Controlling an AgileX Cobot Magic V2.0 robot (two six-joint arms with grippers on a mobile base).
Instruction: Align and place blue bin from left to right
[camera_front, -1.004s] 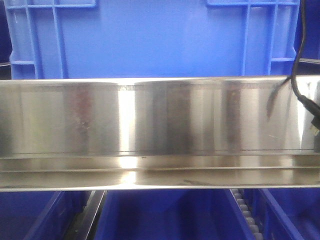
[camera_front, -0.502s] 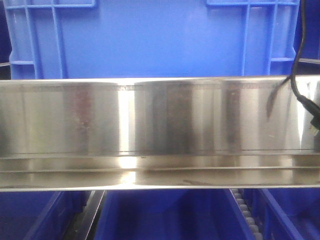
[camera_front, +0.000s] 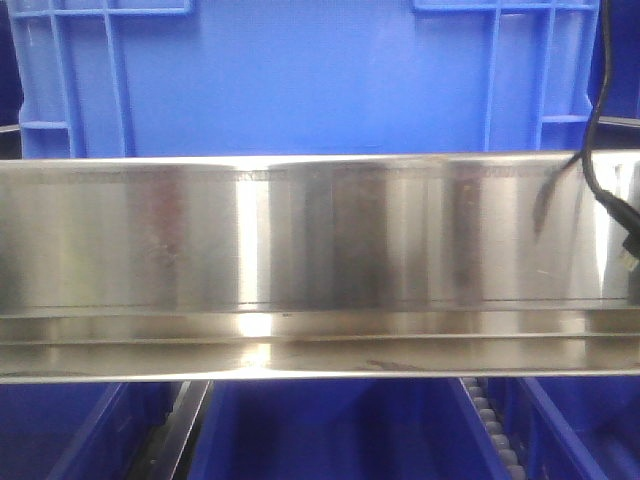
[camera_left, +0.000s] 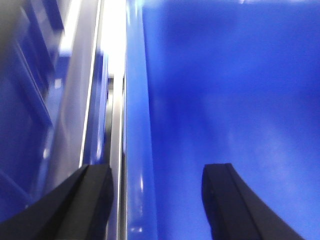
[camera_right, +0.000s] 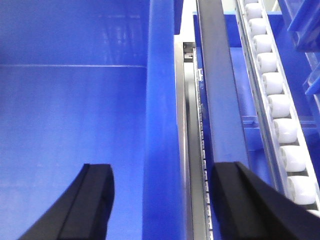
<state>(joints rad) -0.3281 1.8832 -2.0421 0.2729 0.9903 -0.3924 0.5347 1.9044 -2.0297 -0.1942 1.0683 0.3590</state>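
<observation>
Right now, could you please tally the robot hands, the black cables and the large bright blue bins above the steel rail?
Hands: 2, the left hand and the right hand, both open.
Black cable: 1.
Blue bin: 1.
Total: 4.

The blue bin (camera_front: 300, 80) is a plain bright blue. The steel beam (camera_front: 320, 260) is silver, with dark vertical streaks and one white glare band. The cable (camera_front: 605, 40) is black and the rollers (camera_right: 286, 131) are white. The left gripper (camera_left: 157, 200) and the right gripper (camera_right: 167, 200) are matte black.
</observation>
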